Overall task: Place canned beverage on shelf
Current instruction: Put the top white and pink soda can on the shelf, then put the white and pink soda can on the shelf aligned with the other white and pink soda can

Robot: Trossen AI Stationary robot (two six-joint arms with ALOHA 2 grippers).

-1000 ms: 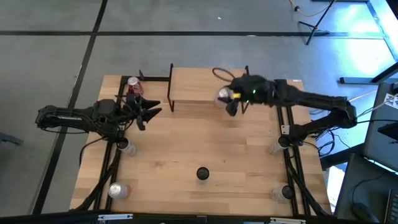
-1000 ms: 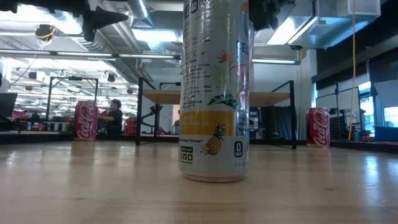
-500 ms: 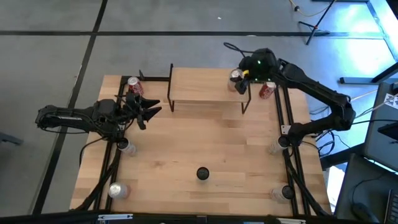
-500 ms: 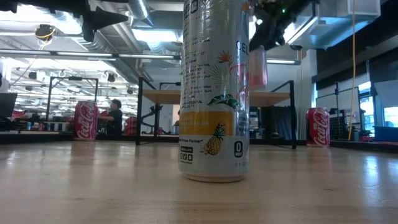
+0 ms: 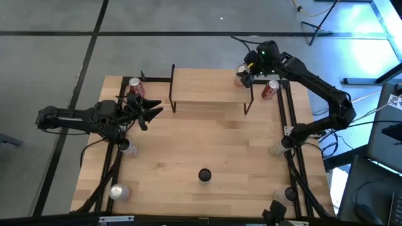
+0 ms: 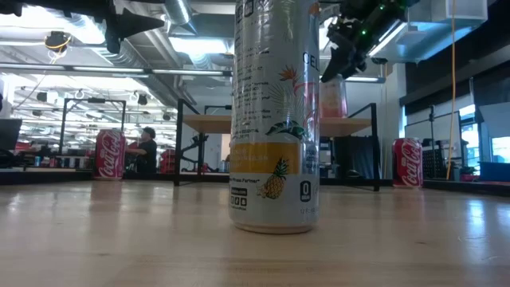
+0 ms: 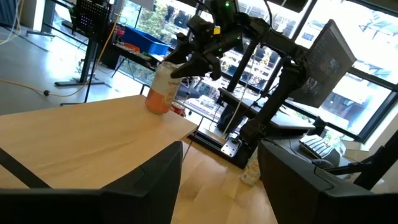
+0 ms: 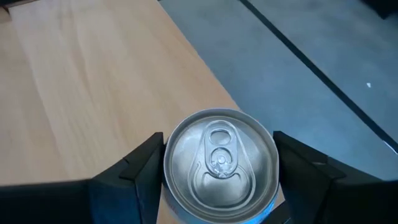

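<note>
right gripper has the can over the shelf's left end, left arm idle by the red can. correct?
Not quite: the right gripper holds the can at the shelf's right end, as the high view shows. The left gripper does wait near the red can.

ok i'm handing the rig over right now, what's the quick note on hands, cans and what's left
Right hand: shut on the pale can, at the shelf's far right corner; can upright, base about at board level, not released.
Left hand: open, waiting left of the shelf.
Other cans: red ones on the table beside each end of the shelf, tall one near the front.
Left: release, withdraw.
</note>
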